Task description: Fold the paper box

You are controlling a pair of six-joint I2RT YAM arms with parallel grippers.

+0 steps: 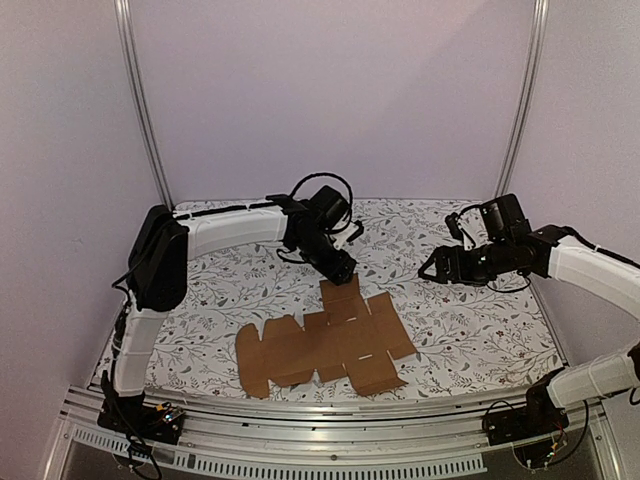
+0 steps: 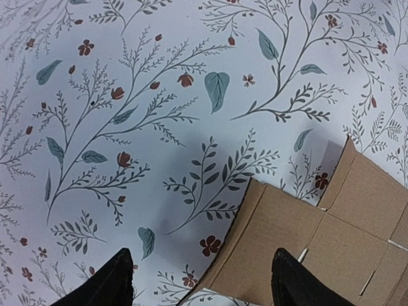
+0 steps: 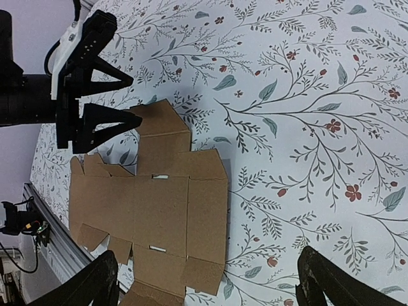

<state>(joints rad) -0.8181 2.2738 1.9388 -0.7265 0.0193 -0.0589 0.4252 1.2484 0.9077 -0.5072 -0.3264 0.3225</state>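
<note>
The paper box (image 1: 330, 345) is a flat brown die-cut sheet with flaps and slots, lying on the floral cloth near the table's front. My left gripper (image 1: 343, 270) hangs low over the sheet's far flap, open. In the left wrist view the flap's corner (image 2: 287, 248) lies between and under the dark fingers, with the left gripper (image 2: 202, 255) straddling its edge. My right gripper (image 1: 432, 268) hovers open above the cloth, to the right of the sheet and apart from it. The right wrist view looks down on the sheet (image 3: 159, 204), with the right gripper (image 3: 207, 256) wide open and the left gripper (image 3: 131, 99) at the flap.
A floral cloth (image 1: 470, 330) covers the table. An aluminium rail (image 1: 320, 420) runs along the near edge, and two metal posts (image 1: 145, 110) stand at the back corners against plain walls. Cables loop off both wrists.
</note>
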